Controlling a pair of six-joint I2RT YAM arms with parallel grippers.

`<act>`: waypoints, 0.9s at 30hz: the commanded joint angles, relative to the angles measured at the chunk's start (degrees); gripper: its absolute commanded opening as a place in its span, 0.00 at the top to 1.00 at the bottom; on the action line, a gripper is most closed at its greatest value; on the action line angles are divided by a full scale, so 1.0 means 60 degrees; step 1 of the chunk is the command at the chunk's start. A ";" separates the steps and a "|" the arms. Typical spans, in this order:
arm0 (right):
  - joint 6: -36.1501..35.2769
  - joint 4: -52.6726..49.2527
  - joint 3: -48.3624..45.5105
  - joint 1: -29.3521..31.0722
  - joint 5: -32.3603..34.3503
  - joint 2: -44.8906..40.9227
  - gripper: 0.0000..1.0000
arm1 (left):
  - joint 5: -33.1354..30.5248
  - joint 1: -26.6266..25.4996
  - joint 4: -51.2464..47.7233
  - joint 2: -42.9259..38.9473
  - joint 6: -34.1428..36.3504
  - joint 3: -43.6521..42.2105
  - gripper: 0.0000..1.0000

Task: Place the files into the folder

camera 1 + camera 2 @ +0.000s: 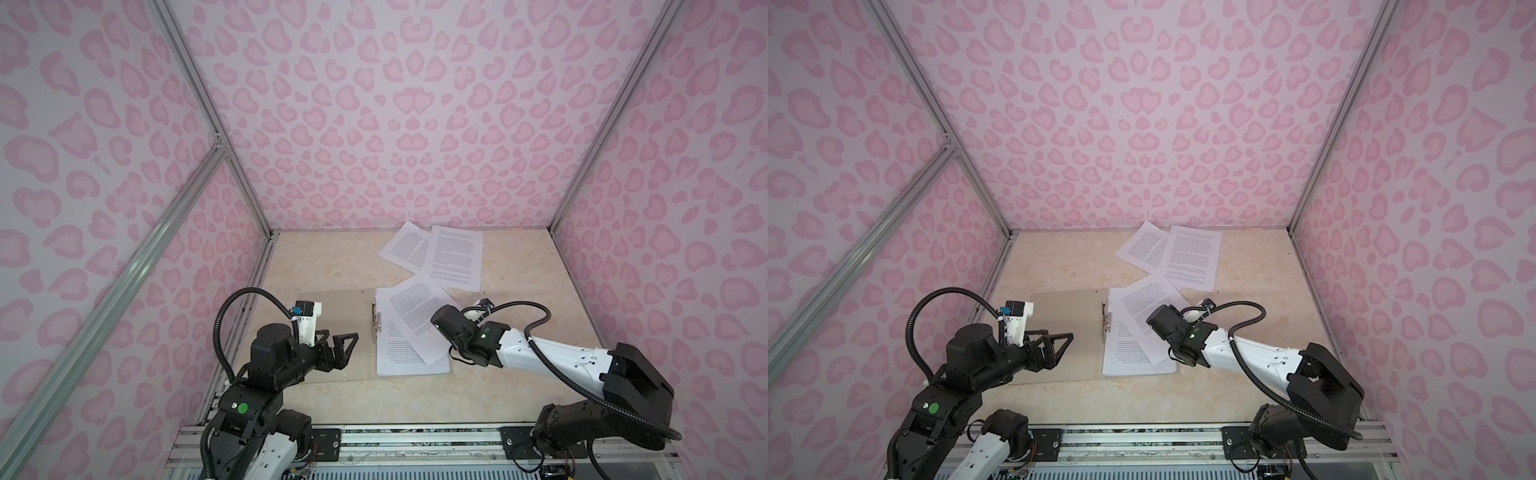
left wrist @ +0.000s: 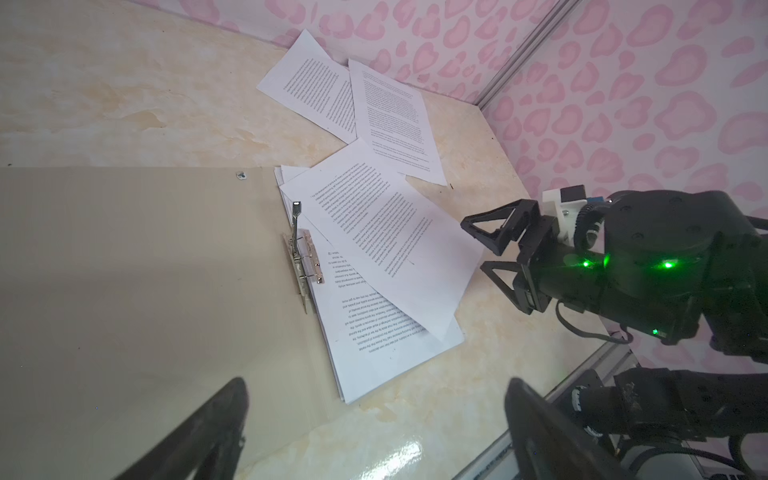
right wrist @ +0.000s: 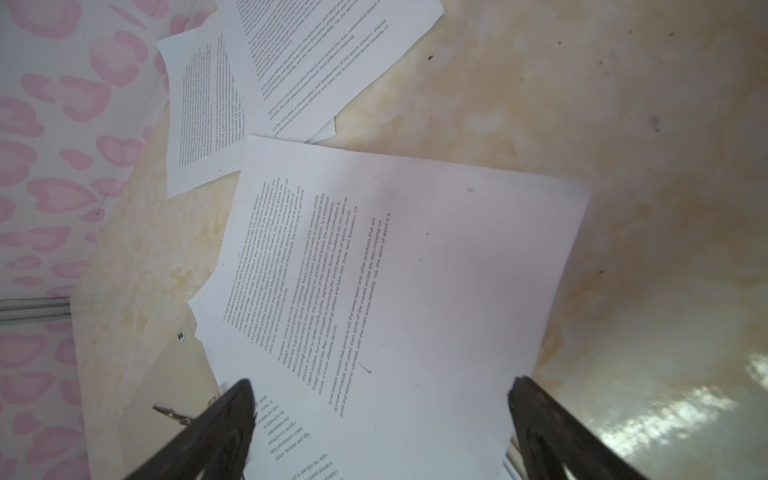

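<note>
The beige-grey folder [image 1: 332, 320] lies open and flat, its metal clip [image 1: 376, 322] at the spine. A stack of files [image 1: 399, 357] rests on its right half, with one skewed sheet [image 1: 415, 316] on top. Two more files [image 1: 457, 257] lie overlapped near the back wall. My left gripper [image 1: 347, 347] hovers open over the folder's bare left half, holding nothing. In the left wrist view my right gripper [image 2: 473, 245] stands open at the skewed sheet's [image 2: 395, 237] right edge. In the right wrist view that gripper [image 3: 380, 395] spans the sheet [image 3: 415, 270] without gripping it.
The cream marbled table [image 1: 324, 262] is walled on three sides by pink patterned panels [image 1: 415, 124]. An aluminium rail [image 1: 415, 436] runs along the front edge between the arm bases. The right arm's wrist body [image 1: 453, 328] hangs over the stack's right side.
</note>
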 commanded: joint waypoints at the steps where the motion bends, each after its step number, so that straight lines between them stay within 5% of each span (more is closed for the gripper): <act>1: -0.2002 0.0435 -0.0672 -0.0033 0.0260 -0.0563 0.04 | 0.0742 -0.0028 0.0544 0.0282 -0.0465 0.0052 0.02; 4: -0.3954 0.1214 -0.1357 -0.0520 -0.0365 -0.1333 0.05 | 0.1112 -0.0272 0.1105 0.0771 -0.0960 -0.0315 0.01; 8: -0.6617 0.2137 -0.1400 -0.1727 -0.2526 -0.1648 0.06 | 0.0227 -0.1404 0.1741 0.1447 -0.1435 -0.0597 0.00; 15: -0.9794 0.0823 0.1063 -0.3751 -0.5503 0.0603 0.03 | -0.1428 -0.3356 0.3385 0.3467 -0.2514 -0.0639 0.01; 27: -1.0433 0.1772 0.1734 -0.5828 -0.7743 0.2993 0.06 | -0.2026 -0.4387 0.5399 0.8043 -0.3235 0.0758 0.04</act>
